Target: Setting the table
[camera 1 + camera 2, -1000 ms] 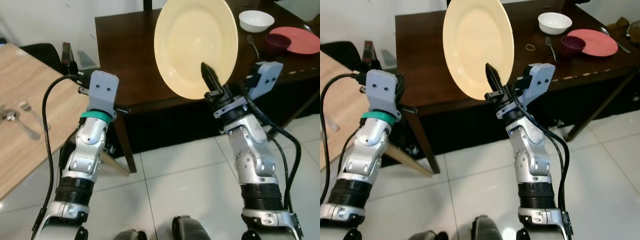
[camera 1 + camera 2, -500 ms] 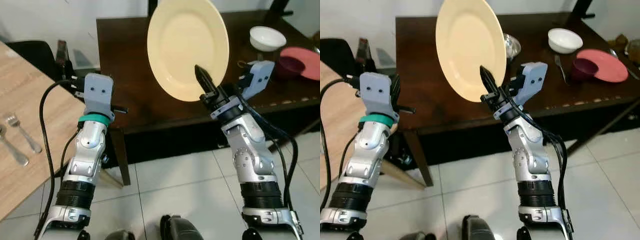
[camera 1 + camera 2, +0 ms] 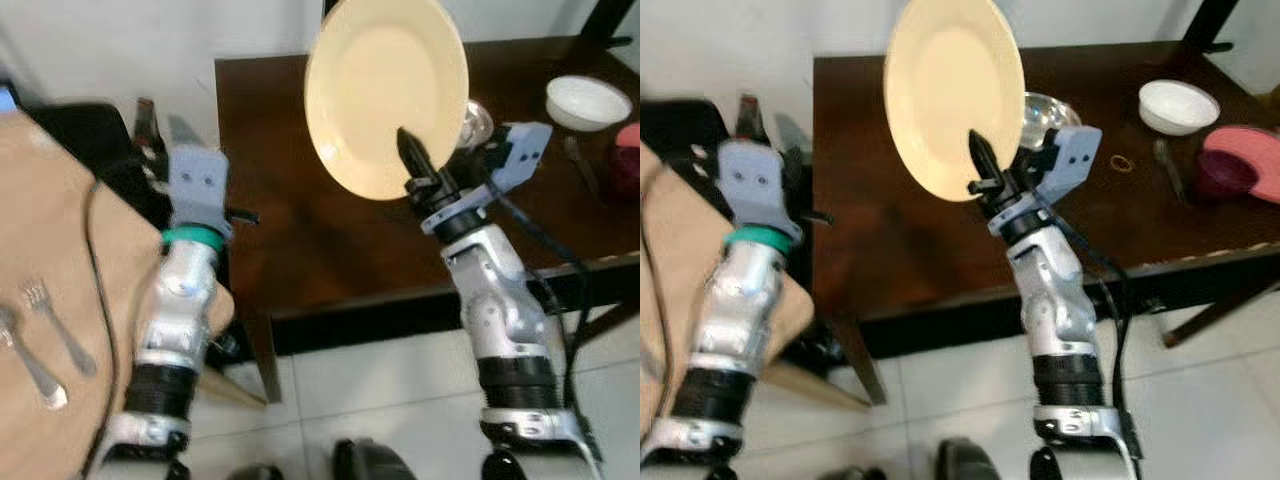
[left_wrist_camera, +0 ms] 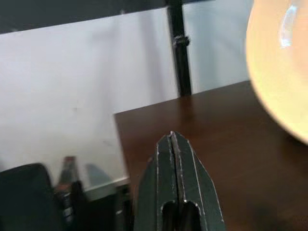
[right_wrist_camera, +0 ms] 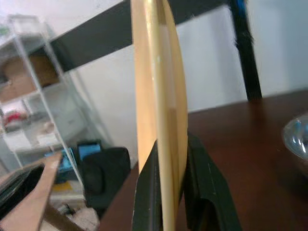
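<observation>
Left eye view: right gripper clamps lower rim of cream plate, held upright above dark table. White bowl far right on it. Left arm raised at left; fork and spoon on light wooden table.

Right eye view: metal bowl behind plate, red plate at right edge.

Left wrist view: left gripper fingers pressed together, holding nothing, over dark table.

Right wrist view: plate edge-on between fingers.

bare dark table ahead (dishes rightward)

home dining room: dark table with bowl.
</observation>
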Motion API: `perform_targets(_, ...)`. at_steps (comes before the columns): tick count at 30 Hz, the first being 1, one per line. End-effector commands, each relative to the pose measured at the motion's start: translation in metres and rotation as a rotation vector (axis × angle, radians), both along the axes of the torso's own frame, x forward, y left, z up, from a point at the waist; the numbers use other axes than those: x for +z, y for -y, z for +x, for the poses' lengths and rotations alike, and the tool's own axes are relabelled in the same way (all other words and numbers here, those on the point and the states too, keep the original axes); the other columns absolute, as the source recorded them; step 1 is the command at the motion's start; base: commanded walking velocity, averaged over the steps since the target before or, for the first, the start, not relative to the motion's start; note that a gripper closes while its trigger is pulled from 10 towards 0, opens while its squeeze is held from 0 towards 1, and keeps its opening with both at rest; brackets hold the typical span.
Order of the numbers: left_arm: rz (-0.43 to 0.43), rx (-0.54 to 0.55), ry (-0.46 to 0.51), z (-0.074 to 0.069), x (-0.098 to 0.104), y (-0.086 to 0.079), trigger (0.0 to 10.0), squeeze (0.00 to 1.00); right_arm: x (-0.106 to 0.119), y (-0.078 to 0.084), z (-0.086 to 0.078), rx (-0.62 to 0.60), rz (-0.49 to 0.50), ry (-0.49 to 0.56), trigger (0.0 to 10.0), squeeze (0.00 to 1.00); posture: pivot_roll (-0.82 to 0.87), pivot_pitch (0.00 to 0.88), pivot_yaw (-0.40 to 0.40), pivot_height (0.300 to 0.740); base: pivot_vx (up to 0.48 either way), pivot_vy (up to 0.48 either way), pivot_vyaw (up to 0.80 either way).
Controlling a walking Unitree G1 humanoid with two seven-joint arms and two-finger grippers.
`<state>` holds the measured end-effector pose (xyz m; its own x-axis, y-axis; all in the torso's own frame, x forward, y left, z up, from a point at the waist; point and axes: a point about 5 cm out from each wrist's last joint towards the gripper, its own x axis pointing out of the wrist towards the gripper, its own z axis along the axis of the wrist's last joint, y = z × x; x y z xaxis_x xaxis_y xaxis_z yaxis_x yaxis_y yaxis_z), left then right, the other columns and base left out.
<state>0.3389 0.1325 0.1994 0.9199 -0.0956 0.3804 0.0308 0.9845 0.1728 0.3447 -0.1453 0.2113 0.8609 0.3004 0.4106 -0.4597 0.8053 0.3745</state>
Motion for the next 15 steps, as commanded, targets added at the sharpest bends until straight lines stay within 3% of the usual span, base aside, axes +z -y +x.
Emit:
perform_targets(1, 0.008, 0.026, -0.002, -0.002, -0.003, -0.008, 10.0, 0.00, -0.007, 0.000, 0.005, 0.027, 0.104, -0.066, 10.0, 0.00, -0.08, 0.045, 0.008, 0.740, 0.360, 0.000, 0.00)
perform_targets(7, 0.015, 0.028, 0.002, -0.002, -0.002, -0.007, 10.0, 0.00, -0.025, -0.004, 0.011, 0.130, 0.140, -0.174, 10.0, 0.00, -0.07, 0.053, -0.003, 0.740, 0.323, 0.000, 0.00)
perform_targets(11, 0.016, 0.016, 0.006, -0.004, -0.002, -0.006, 10.0, 0.00, -0.035, -0.017, 0.009, 0.275, 0.123, -0.218, 10.0, 0.00, -0.06, 0.059, -0.014, 0.740, 0.000, 0.000, 0.00)
perform_targets(15, 0.017, 0.013, 0.009, -0.006, -0.001, -0.005, 10.0, 0.00, -0.039, -0.017, 0.015, 0.282, 0.200, -0.271, 10.0, 0.00, -0.05, 0.063, -0.017, 0.740, 0.000, 0.000, 0.00)
